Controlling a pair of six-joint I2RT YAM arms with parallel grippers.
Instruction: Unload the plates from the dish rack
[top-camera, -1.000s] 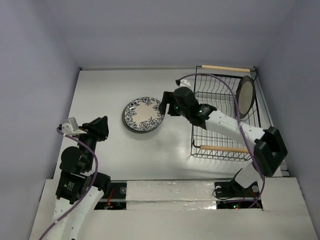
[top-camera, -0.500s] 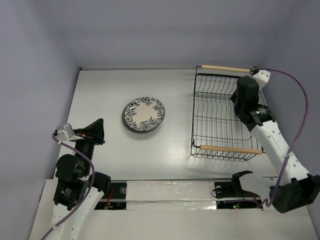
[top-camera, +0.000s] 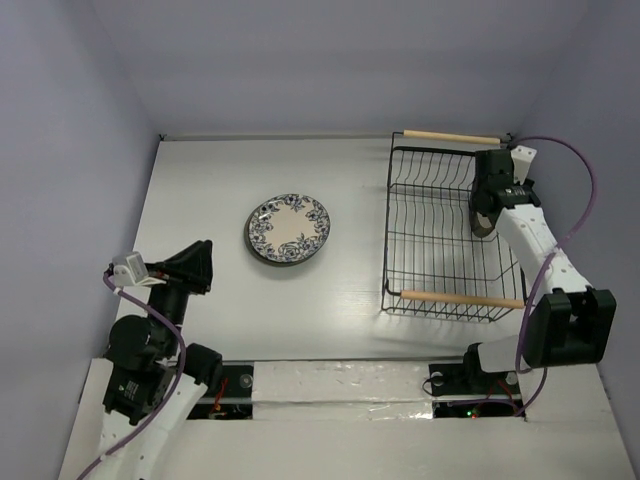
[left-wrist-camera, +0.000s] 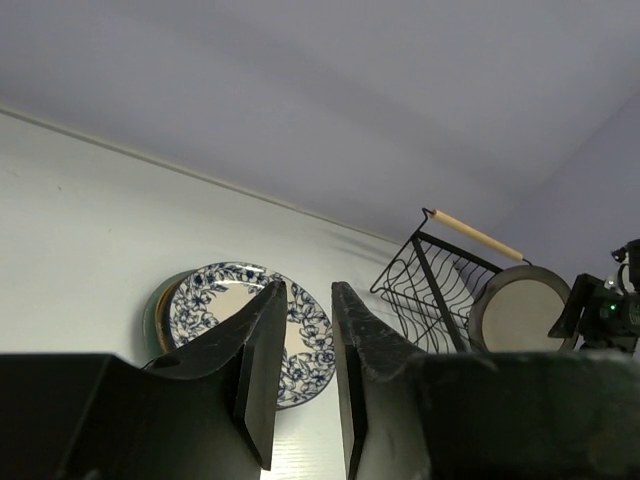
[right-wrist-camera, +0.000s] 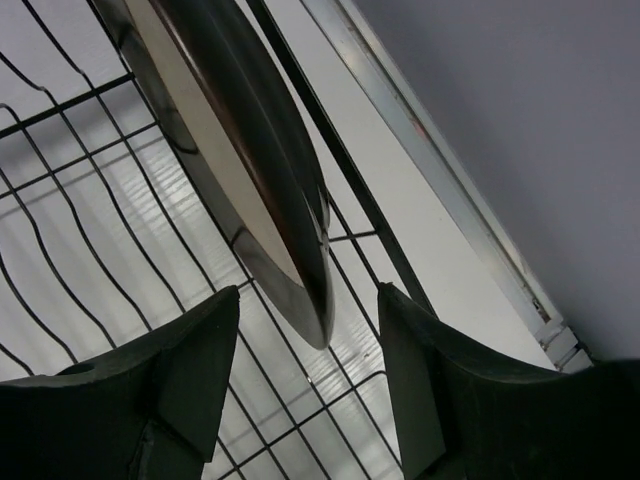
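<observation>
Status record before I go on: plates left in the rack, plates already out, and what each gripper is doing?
in rack: one dark-rimmed plate, on edge at the right side of the dish rack
unloaded: floral plate topping a stack on the table; count beneath unclear
right gripper: open, fingers either side of the plate's rim, not gripping
left gripper: slightly open, empty, away from the stack

- Table (top-camera: 200, 190): white, flat, walls on 3 sides.
- Plates (top-camera: 288, 228): stacked flat, centre-left of table, floral one on top.
- Rack (top-camera: 430, 151): black wire, stands at far-right corner, wood handles (top-camera: 452, 136) at near & far ends; well apart from plates.
</observation>
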